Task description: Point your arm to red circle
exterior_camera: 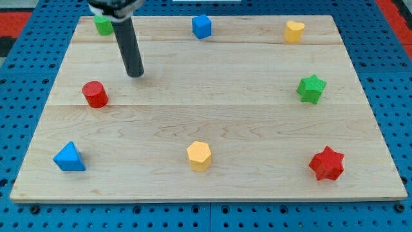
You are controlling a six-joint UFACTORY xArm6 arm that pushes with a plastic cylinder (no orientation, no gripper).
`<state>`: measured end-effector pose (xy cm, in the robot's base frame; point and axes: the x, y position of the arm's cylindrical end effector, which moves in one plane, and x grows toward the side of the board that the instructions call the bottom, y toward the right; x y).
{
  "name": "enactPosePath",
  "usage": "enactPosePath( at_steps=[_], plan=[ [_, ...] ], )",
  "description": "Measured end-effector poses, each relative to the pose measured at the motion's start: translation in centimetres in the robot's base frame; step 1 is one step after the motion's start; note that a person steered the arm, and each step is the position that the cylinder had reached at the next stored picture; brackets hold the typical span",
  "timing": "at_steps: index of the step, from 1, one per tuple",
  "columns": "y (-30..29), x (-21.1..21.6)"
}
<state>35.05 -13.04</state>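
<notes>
The red circle [95, 94], a short red cylinder, stands on the wooden board at the view's left, about mid-height. My tip [136, 74] rests on the board up and to the right of the red circle, a clear gap apart from it. The dark rod rises from the tip toward the view's top left and partly covers a green block [101, 25] in the top-left corner.
A blue cube [202, 26] and a yellow heart [294, 31] sit along the top. A green star [311, 88] is at the right. A blue triangle [69, 157], a yellow hexagon [199, 155] and a red star [327, 164] sit along the bottom. The board's edge [206, 200] borders a blue pegboard.
</notes>
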Motion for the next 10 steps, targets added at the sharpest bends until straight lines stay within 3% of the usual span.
enactPosePath(
  at_steps=[2,5,8,10],
  plan=[
    [13.7,-4.3],
    [20.1,-0.8],
    [3.5,8.8],
    [-13.0,10.8]
  ],
)
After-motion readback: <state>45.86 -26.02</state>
